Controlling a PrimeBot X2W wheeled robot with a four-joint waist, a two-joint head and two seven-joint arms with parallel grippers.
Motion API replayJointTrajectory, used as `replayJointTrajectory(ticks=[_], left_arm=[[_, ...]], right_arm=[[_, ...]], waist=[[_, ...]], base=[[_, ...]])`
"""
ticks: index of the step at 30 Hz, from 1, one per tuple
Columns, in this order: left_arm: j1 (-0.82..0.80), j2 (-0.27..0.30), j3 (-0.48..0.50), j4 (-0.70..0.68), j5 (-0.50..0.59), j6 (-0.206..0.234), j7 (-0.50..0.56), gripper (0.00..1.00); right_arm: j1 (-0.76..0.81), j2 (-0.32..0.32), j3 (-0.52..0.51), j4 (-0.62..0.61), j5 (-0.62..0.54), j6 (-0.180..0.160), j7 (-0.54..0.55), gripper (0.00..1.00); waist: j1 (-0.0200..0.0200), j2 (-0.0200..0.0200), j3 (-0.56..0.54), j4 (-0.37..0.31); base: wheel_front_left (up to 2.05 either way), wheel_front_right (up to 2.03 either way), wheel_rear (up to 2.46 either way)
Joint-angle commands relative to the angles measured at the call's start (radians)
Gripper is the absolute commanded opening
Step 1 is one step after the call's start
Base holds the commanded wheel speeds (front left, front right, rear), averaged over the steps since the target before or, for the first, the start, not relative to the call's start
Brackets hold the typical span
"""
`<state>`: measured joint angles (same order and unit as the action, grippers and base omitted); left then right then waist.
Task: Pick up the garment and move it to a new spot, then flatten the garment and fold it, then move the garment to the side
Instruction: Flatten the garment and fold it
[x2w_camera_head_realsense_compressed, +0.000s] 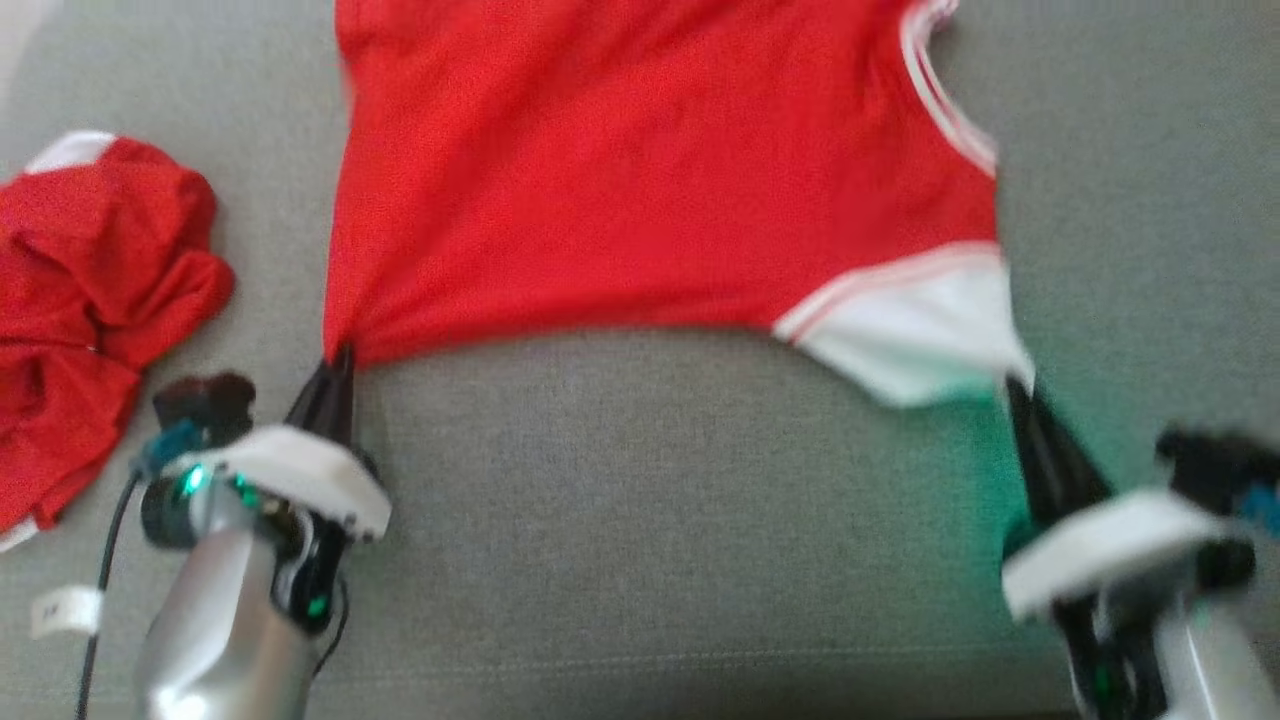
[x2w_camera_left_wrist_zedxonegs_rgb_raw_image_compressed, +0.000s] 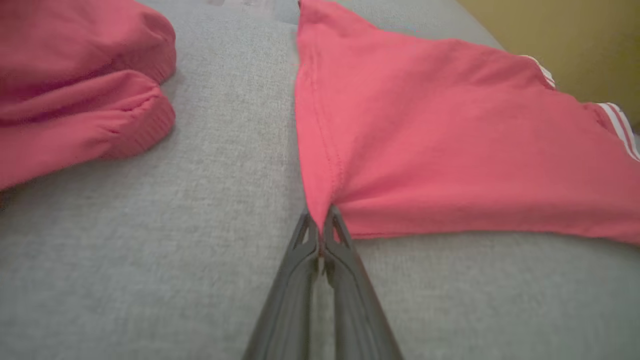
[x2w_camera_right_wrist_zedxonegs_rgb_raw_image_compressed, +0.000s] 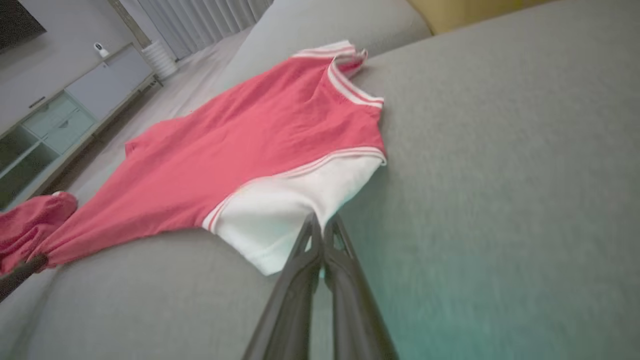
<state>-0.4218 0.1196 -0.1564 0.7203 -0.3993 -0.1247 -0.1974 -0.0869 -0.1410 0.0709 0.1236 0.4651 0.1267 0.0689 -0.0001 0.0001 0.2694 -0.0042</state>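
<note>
Red knit shirt with a white sleeve and striped trim (x2w_camera_head_realsense_compressed: 640, 170) lies spread across the far half of the grey woven cushion (x2w_camera_head_realsense_compressed: 650, 500). The left gripper (x2w_camera_head_realsense_compressed: 338, 362) has its jaws pinched tight on the shirt's red hem corner. The right gripper (x2w_camera_head_realsense_compressed: 1018, 390), jaws likewise closed, nips the white sleeve's edge. A crumpled red garment (x2w_camera_head_realsense_compressed: 90, 290) sits at the cushion's left edge, apart from the shirt.

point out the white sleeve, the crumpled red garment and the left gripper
white sleeve (x2w_camera_head_realsense_compressed: 920, 340), head view, middle of the white cloth
crumpled red garment (x2w_camera_head_realsense_compressed: 95, 300), head view, centre of the heap
left gripper (x2w_camera_head_realsense_compressed: 338, 362), head view, between its fingertips
</note>
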Motion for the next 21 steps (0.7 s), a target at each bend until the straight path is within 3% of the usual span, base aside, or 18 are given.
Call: replayJointTrajectory(ticks=[1,6,10,17,21], left_arm=[[0.021,0.051,0.023,-0.075,-0.006,-0.003,0.023,0.00],[0.191,0.090,0.023,-0.296,-0.014,0.040,0.147,0.00],[0.333,0.121,0.031,-0.514,-0.026,0.091,0.274,0.00],[0.516,0.168,0.043,-0.860,-0.031,0.184,0.484,0.00],[0.538,0.185,0.044,-0.949,-0.036,0.204,0.557,0.00]], right_arm=[[0.066,0.026,-0.011,-0.117,-0.028,0.004,0.067,0.00],[0.286,0.078,-0.075,-0.397,-0.062,0.004,0.292,0.00],[0.395,0.089,-0.113,-0.539,-0.067,0.004,0.423,0.00],[0.471,0.090,-0.163,-0.638,-0.034,0.004,0.517,0.00],[0.455,0.091,-0.178,-0.650,-0.036,0.004,0.540,0.00]], waist=[[0.0001,-0.0001,-0.043,0.002],[0.0001,-0.0001,-0.093,-0.004],[0.0001,-0.0001,-0.117,-0.011],[0.0001,-0.0001,-0.127,-0.014],[0.0001,-0.0001,-0.114,-0.013]], base=[[0.00,0.00,0.00],[0.00,0.00,0.00],[0.00,0.00,0.00],[0.00,0.00,0.00],[0.00,0.00,0.00]])
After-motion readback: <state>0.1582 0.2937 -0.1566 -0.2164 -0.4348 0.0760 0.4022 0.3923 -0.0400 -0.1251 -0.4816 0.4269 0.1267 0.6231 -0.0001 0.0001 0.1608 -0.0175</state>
